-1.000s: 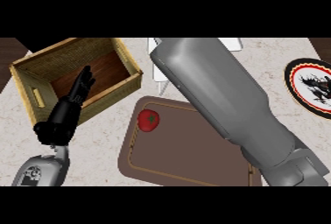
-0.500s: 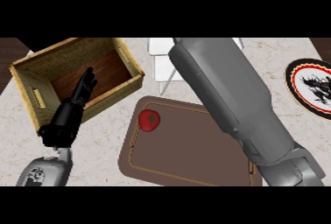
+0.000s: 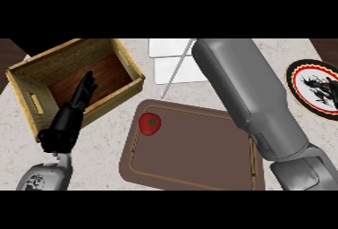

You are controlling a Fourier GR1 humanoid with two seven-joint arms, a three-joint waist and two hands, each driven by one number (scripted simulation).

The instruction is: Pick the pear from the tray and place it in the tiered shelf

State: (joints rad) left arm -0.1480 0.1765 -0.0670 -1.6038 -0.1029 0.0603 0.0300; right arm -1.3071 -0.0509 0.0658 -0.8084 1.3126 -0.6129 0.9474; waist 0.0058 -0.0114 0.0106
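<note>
The brown tray [image 3: 198, 156] lies in the middle of the counter [image 3: 99, 147], and I use it as the landmark. On its upper left corner lies a red round fruit with a small green spot [image 3: 150, 124]; it looks more like a tomato than a pear, and no other fruit is on the tray.

To the upper left of the tray stands a wooden crate [image 3: 40, 105] with a dark brown floor, its near corner close to the tray's corner. The left hand [image 3: 69, 123] is left of the tray, over the crate's front wall, its black fingers straight and pressed together, pointing up into the crate. The red fruit is to the right of this hand, apart from it, and nothing is held in it.

The right forearm [image 3: 247, 94] crosses the right side of the tray and goes beyond its upper edge, over a white shelf [image 3: 170, 60]. The right hand itself is outside the view.

To the upper right of the tray lies a round plate [image 3: 315, 88] with a red rim and a dark drawing.
</note>
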